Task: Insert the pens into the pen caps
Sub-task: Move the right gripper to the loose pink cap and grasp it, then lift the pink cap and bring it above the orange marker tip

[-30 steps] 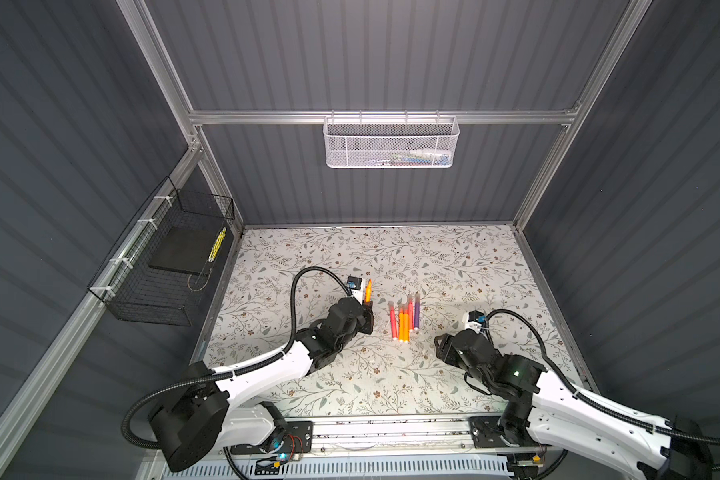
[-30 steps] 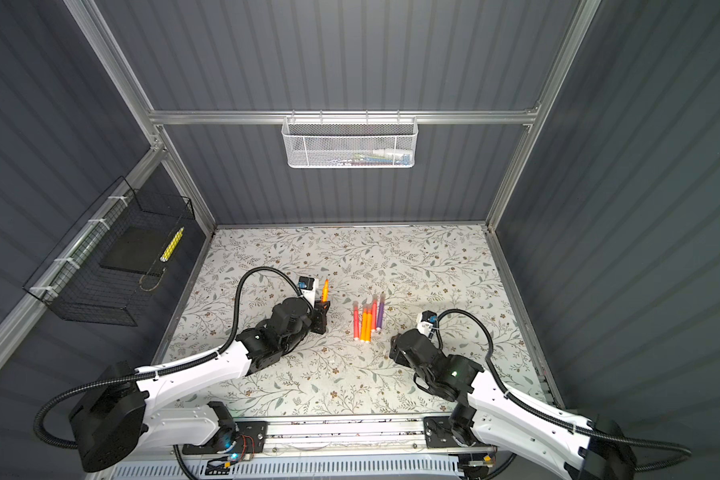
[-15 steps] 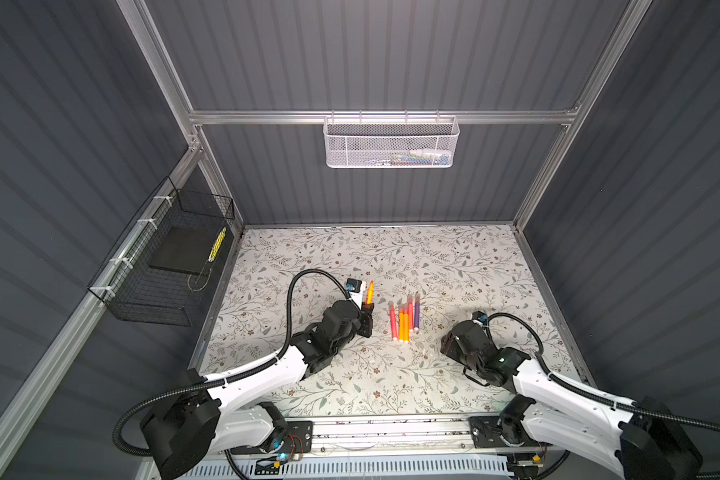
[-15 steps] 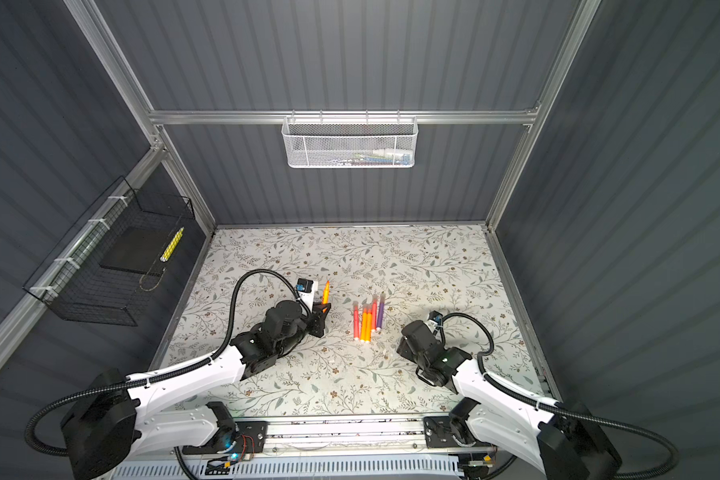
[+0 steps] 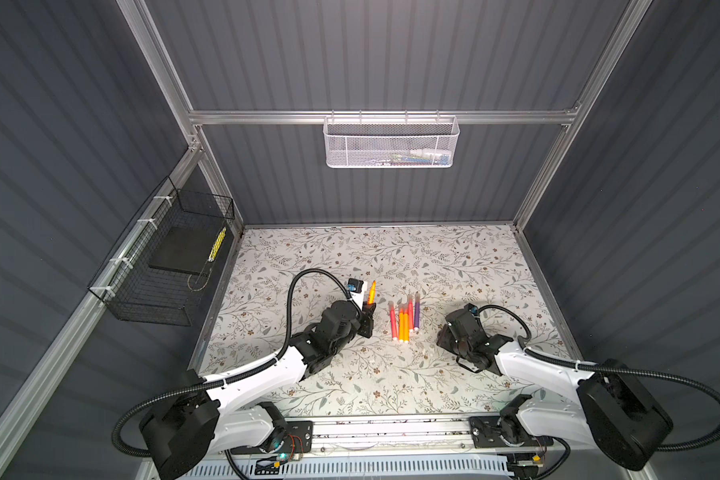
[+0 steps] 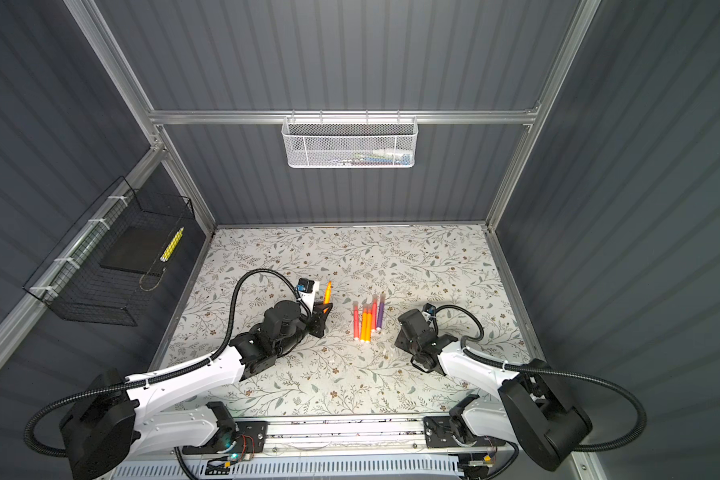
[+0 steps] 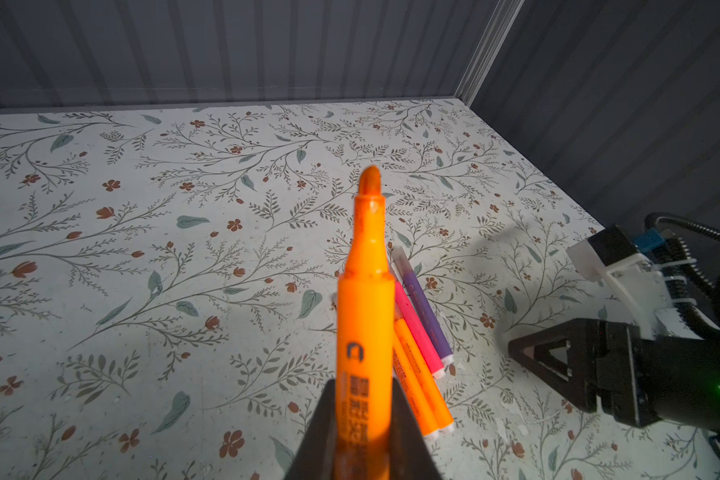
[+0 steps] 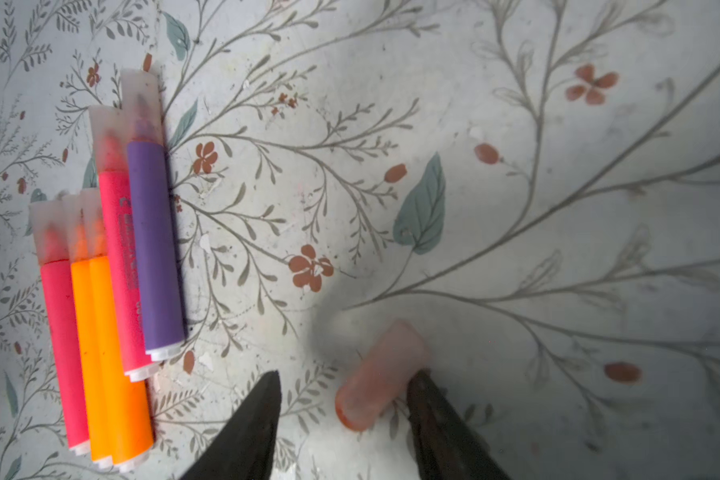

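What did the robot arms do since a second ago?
The right gripper tilted steeper over the loose pen cap and its jaws narrowed around it, not gripping yet. The left gripper kept holding the orange pen; the five capped pens stayed put.

The table (image 5: 391,257) is bare from far edge to middle. There the row of capped pens (image 5: 403,324) bars a straight crossing (bare strips flank it); an orange pen (image 5: 371,289) is held upright left of it, a loose cap (image 8: 381,374) lies right.

the pen (image 7: 364,332) looked like smooth orange plastic, the loose cap (image 8: 381,374) frosted translucent plastic. the table (image 8: 516,208) was matt, scuffed, floral-printed. the basket (image 5: 371,145) was white metal mesh.
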### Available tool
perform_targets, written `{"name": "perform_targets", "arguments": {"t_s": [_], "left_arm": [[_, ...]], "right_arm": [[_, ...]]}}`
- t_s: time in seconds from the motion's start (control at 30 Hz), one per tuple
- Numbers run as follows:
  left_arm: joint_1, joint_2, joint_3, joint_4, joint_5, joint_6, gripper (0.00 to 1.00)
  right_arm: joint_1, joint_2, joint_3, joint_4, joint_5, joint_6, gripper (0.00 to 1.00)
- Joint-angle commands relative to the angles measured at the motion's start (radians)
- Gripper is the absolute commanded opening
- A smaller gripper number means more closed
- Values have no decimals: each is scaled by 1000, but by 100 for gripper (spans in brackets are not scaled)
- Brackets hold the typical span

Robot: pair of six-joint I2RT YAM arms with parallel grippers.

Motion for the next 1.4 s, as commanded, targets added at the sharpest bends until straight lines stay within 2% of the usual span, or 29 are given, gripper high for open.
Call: {"name": "perform_targets", "arguments": {"t_s": [0.0,0.27,0.53,0.97,1.2,1.37], "left_arm": [[1,-20,0,16,12,18,0],[1,-7,8,13,24,18,0],[1,-1,11,13,29,18,0],[1,0,11,14,35,19,0],[1,4,14,19,56,22,0],[2,9,15,35,112,33,0]], "right_arm": [[-3,38,33,-29,9,-24,50],[-2,43,52,-104,50,-34,47],[-2,117,117,-180,97,-73,46],[-2,209,157,-190,87,-95,22],[-3,168,146,-188,88,-88,11],[-1,7,101,-188,91,-67,7]]}}
